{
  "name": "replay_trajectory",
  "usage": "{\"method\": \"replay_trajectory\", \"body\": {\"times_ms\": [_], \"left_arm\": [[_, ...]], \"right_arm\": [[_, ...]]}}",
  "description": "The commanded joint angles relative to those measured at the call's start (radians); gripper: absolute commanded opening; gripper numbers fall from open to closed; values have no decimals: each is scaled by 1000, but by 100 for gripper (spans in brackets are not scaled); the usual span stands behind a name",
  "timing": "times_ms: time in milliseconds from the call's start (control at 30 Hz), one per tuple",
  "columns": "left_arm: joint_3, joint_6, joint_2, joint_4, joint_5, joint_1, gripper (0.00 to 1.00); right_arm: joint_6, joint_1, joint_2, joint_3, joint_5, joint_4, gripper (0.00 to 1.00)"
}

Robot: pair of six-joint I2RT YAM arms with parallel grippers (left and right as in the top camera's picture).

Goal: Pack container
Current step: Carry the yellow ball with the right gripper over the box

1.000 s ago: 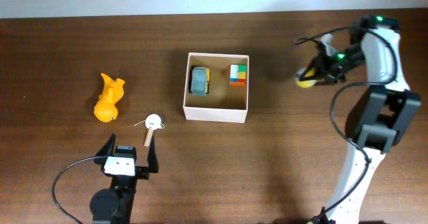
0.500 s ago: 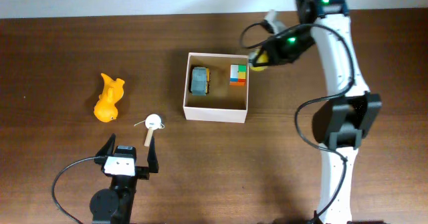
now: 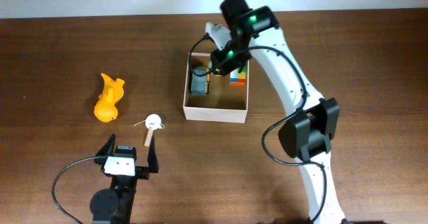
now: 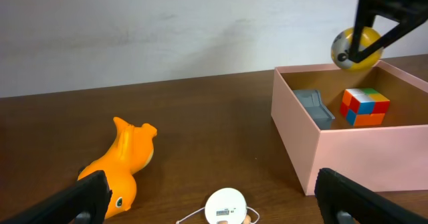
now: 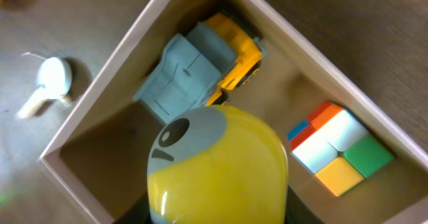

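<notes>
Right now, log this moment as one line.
right gripper: shut on yellow toy, above container | left gripper: open, holding nothing | in container: truck, colour cube | outside: orange toy

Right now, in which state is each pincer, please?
Left pincer: open, empty.
Right pincer: closed on the yellow toy, above the container.
</notes>
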Motion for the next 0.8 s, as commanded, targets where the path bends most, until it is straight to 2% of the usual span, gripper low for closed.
{"method": "replay_trajectory", "body": {"times_ms": [0,467,767], "left_arm": [[-8,16,-9,0,11,4,99],[-8,16,-9,0,11,4,99],[-8,16,-9,0,11,4,99]], "right_arm": [[119,27,-26,-19,220,47,33],[162,35,-20,-272,206,196,33],[161,35,-19,-305,204,261,33]]}}
